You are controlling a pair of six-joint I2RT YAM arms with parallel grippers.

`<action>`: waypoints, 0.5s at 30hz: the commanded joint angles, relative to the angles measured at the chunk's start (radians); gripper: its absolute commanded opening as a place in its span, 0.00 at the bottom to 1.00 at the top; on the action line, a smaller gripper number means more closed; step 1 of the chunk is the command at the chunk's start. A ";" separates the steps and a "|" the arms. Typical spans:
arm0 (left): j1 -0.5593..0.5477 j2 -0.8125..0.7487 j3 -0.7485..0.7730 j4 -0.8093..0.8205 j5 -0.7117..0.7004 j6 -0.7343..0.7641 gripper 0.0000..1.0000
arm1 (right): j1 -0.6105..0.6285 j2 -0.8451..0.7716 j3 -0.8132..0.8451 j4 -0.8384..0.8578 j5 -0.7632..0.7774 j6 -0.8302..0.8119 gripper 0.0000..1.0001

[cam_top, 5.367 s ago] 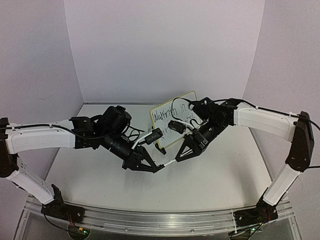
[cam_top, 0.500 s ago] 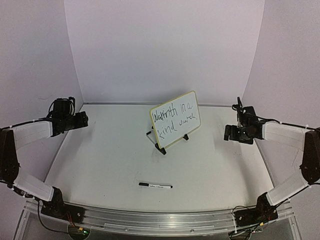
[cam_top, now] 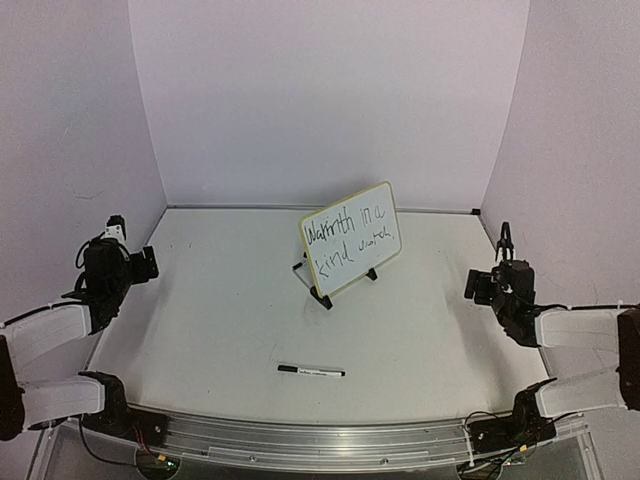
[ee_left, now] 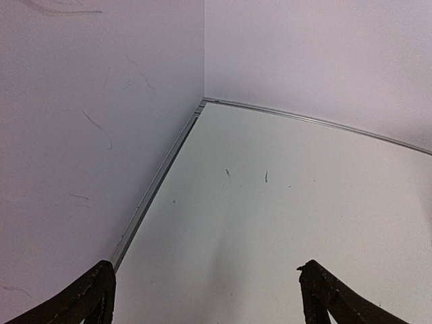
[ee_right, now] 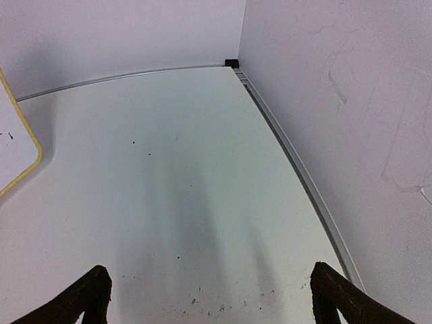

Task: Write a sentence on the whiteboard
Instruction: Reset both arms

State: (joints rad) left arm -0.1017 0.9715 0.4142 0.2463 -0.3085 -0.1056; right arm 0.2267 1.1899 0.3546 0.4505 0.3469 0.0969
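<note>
The whiteboard (cam_top: 345,276) stands tilted on its black feet at the middle back of the table. The sentence (cam_top: 348,238) runs across it in two black handwritten lines. My left gripper (cam_top: 148,263) is drawn back by the left wall, far from the board, and is open. In the left wrist view my left gripper (ee_left: 206,270) has only bare table between its fingers. My right gripper (cam_top: 478,285) sits by the right wall, open. In the right wrist view my right gripper (ee_right: 208,270) holds nothing, and a corner of the whiteboard (ee_right: 13,145) shows at the left edge.
A marker (cam_top: 311,371) with a black cap lies flat on the table near the front edge, in front of the board. Purple walls close in the table at the left, back and right. A metal rail (cam_top: 300,440) runs along the near edge.
Earlier both grippers were close together in front of the board. Since then the marker has come to lie on the table. In the last half second both arms folded back toward their bases.
</note>
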 commanded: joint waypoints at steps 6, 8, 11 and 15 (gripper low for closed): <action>0.002 0.045 -0.093 0.160 -0.095 -0.050 0.94 | -0.025 0.100 -0.039 0.313 0.034 -0.064 0.98; 0.003 0.025 -0.104 0.169 -0.092 -0.045 0.94 | -0.026 0.123 -0.029 0.314 0.012 -0.058 0.98; 0.002 0.011 -0.110 0.171 -0.092 -0.041 0.95 | -0.026 0.126 -0.023 0.312 0.000 -0.057 0.98; 0.002 0.008 -0.117 0.178 -0.077 -0.040 0.94 | -0.026 0.111 -0.032 0.312 0.000 -0.057 0.98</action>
State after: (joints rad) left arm -0.1017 0.9980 0.3035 0.3629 -0.3778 -0.1336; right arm 0.2050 1.3102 0.3084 0.7095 0.3529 0.0479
